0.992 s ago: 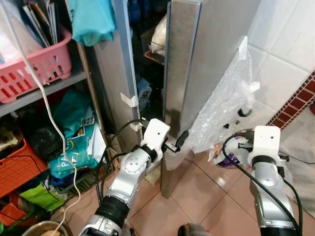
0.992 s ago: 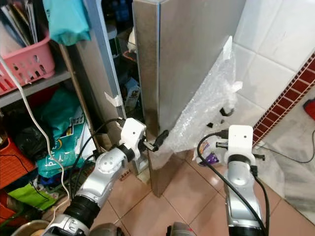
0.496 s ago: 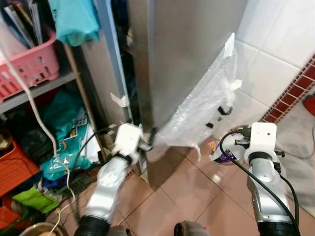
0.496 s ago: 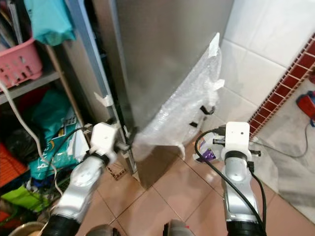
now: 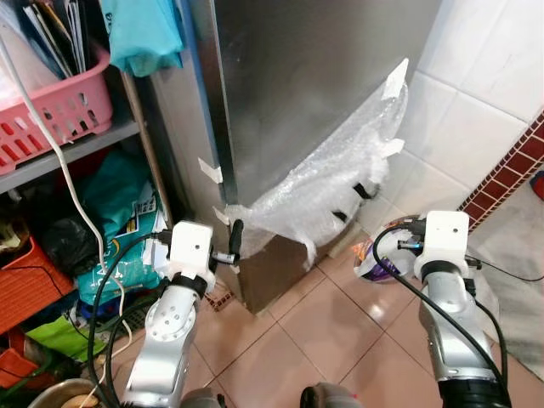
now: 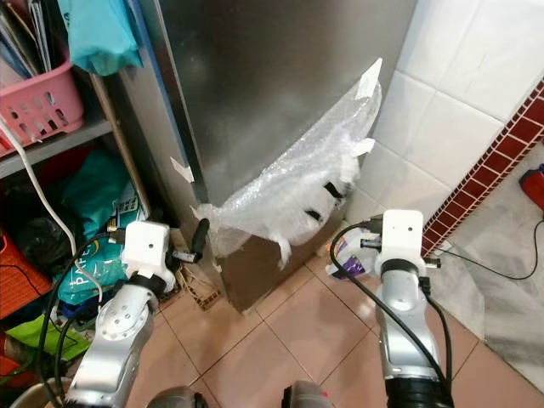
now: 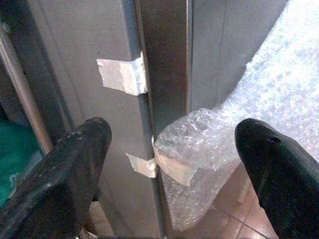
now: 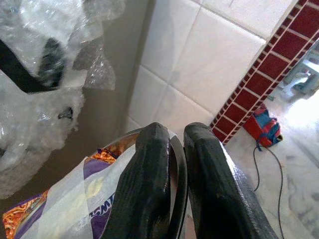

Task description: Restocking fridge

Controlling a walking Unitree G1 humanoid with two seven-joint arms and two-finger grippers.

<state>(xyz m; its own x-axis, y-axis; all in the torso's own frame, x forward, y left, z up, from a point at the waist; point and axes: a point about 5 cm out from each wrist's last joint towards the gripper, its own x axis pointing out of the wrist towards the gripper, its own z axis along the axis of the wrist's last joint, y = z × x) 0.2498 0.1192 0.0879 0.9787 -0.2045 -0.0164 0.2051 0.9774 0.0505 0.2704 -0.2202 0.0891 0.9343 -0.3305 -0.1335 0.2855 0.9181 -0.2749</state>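
Note:
The steel fridge door [image 5: 289,102] stands closed, with a sheet of bubble wrap [image 5: 331,183] taped across its lower part. My left gripper [image 5: 235,240] is open just in front of the door's left edge, near the floor. In the left wrist view its fingers [image 7: 75,169] are spread wide on either side of that edge and two tape strips [image 7: 122,74]. My right gripper [image 8: 172,149] is shut on the rim of a metal bowl [image 5: 374,259] held low beside the fridge. A purple and orange packet [image 8: 94,209] lies in the bowl.
Left of the fridge is a shelf rack with a pink basket [image 5: 59,110], a teal cloth [image 5: 144,34], bags [image 5: 119,221] and an orange crate [image 5: 25,280]. A white cable [image 5: 76,195] hangs there. A tiled wall [image 5: 484,76] closes the right side. Tiled floor [image 5: 323,340] lies ahead.
The fridge door was ajar a second ago and is shut now. My left gripper has swung leftward along with the door's edge. The right arm still holds the bowl.

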